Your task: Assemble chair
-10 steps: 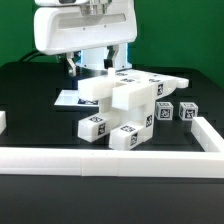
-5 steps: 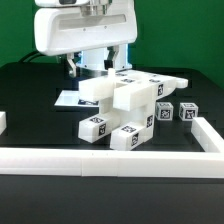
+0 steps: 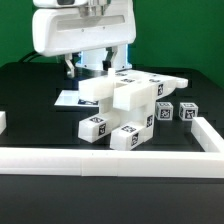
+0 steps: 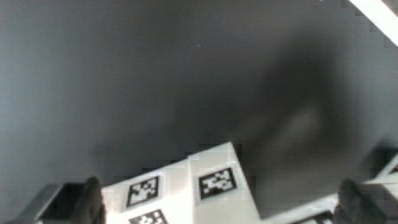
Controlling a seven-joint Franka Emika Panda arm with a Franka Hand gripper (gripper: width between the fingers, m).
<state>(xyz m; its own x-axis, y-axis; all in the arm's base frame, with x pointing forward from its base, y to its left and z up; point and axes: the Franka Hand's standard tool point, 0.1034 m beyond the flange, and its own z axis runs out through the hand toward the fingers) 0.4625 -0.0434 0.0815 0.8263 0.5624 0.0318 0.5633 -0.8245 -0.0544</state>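
There, the white blocky chair (image 3: 125,100) lay tilted on the black table (image 3: 30,95), black-and-white tags on its post ends; the gripper (image 3: 98,64) hung behind it, fingers apart, empty.

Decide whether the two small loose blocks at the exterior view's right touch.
Apart: the exterior view shows dark table between one block and the other block.

Your exterior camera sits low and close, just outside the rail (image 3: 110,160), facing across the table (image 3: 25,85) at the chair (image 3: 125,100), with the arm (image 3: 85,30) at twelve o'clock behind it. Your wrist camera looks down on the table from near; both views share the marker board (image 3: 64,99), at ten o'clock from the chair.
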